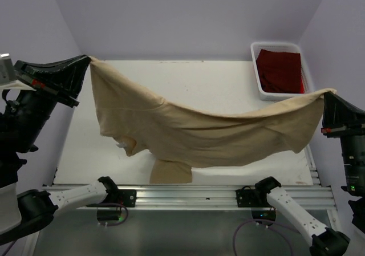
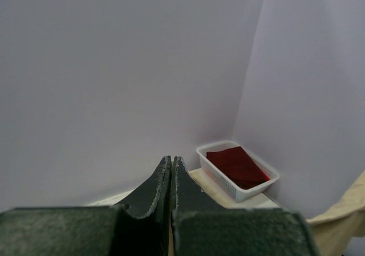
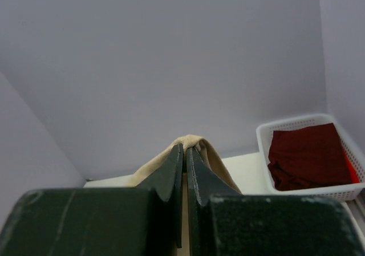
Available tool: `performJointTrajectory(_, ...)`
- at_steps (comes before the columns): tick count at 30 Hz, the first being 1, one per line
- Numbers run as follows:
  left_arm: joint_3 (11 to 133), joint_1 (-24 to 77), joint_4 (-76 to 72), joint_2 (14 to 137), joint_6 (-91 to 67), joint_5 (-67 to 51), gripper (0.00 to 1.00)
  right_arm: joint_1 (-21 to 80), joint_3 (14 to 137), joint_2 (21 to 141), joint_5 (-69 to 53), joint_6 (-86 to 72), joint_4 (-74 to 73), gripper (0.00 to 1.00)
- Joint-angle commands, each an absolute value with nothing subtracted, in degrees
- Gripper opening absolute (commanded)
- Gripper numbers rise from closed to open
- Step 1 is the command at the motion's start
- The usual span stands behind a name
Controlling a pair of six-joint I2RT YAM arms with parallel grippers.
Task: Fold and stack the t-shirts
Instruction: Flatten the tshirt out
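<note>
My left tool (image 1: 88, 59) and right tool (image 1: 326, 93) are clamped tight on the tan t-shirt (image 1: 188, 125). The sag between them may drag and tug a corner free.

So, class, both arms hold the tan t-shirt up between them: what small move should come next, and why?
Probably lower both grippers together toward the table to spread the cloth flat. The left gripper and right gripper are shut on opposite ends of the tan t-shirt, which sags in mid-air, one part drooping by the near edge; folding likely needs it flat.
</note>
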State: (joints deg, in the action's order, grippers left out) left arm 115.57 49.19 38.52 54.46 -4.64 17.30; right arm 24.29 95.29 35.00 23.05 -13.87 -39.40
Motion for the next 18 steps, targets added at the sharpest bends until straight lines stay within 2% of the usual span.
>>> performJointTrajectory(1,113.3,44.83,35.51,59.66,-2.72,13.17,0.0,24.26,95.98,43.14,25.58,-9.85,-42.45,0.0)
performJointTrajectory(8,113.02,44.82,30.5,72.4,3.5,26.6,0.0,24.26,93.95,56.05,28.21,-6.68,-40.43,0.0)
performJointTrajectory(10,116.09,43.78,30.67,78.53,4.57,26.29,0.0,24.17,95.44,60.36,29.09,-6.24,-40.34,0.0)
performJointTrajectory(13,119.36,32.99,32.08,84.96,-1.29,16.64,0.0,24.26,98.43,68.1,28.31,-6.41,-39.9,0.0)
performJointTrajectory(14,119.53,26.35,32.08,86.47,-2.8,12.26,0.0,24.0,99.31,71.33,27.78,-6.68,-39.21,0.0)
performJointTrajectory(16,121.46,17.37,32.6,91.9,-5.52,8.71,0.0,23.73,102.29,74.17,27.16,-6.59,-38.59,0.0)
performJointTrajectory(18,122.95,13.11,32.7,94.82,-6.59,8.08,0.0,23.2,106.5,78.63,27.25,-6.07,-38.5,0.0)
